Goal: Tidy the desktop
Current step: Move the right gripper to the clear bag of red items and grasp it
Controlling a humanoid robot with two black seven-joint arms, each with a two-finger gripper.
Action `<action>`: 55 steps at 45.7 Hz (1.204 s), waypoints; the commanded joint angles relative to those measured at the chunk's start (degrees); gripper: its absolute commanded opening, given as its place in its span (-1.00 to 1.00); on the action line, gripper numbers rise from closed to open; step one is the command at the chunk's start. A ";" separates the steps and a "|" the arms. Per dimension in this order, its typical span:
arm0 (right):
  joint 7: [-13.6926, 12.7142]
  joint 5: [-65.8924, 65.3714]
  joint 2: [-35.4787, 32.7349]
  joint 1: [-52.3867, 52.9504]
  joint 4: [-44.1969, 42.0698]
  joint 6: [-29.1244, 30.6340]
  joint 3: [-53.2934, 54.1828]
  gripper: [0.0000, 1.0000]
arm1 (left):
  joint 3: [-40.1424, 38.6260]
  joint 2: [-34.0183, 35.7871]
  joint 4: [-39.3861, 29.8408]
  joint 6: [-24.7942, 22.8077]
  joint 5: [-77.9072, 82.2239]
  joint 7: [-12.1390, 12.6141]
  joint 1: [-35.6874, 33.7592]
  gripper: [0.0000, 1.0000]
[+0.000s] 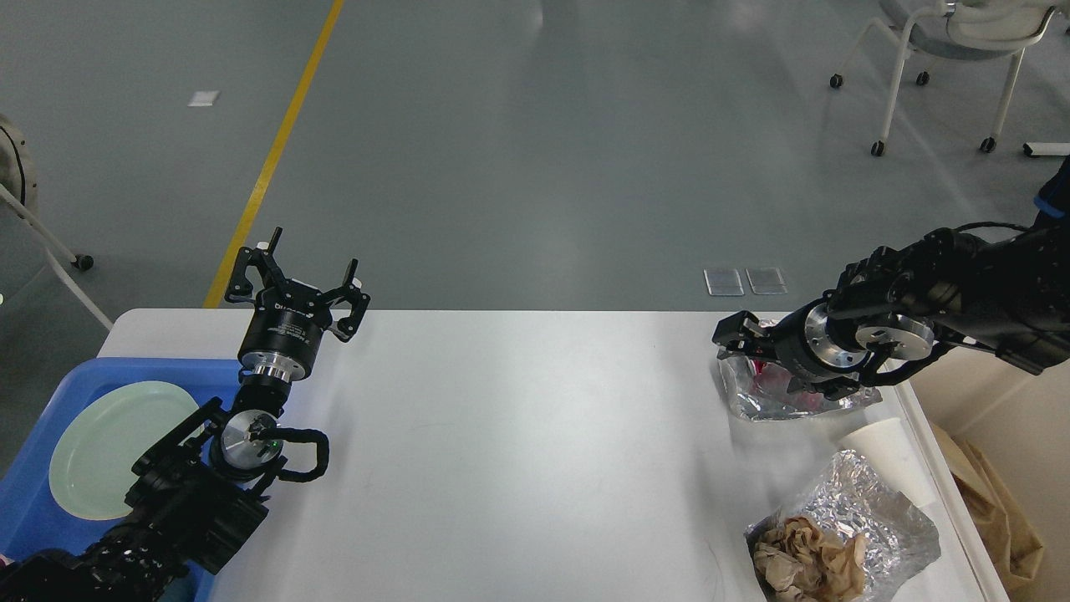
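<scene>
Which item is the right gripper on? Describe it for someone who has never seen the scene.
Start at the large white desktop and go to its far right corner. Under the right gripper lies a crumpled clear plastic bag with red contents. Unlike the nearby white paper cup and silver foil sheet, it is see-through.

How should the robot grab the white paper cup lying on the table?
The paper cup lies tipped on its side near the right edge of the desktop, between the clear plastic bag and the foil sheet. Probably best to come from above with the right gripper, fingers closing across the cup's middle, since its round wall lies sideways and would crush near the rim.
</scene>
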 commanded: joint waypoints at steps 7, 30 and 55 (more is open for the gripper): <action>-4.63 15.08 -2.12 -7.95 -2.58 -0.92 0.61 1.00 | 0.00 0.00 0.07 0.00 0.00 0.00 0.01 0.99; -4.99 22.39 -0.98 -27.11 -20.69 -14.89 17.13 0.21 | 0.00 0.00 0.07 0.00 0.00 0.00 0.01 0.99; -6.22 19.75 -0.18 -23.17 -17.10 -15.95 16.70 -1.00 | 0.00 0.00 -0.02 0.00 0.00 0.00 0.01 0.99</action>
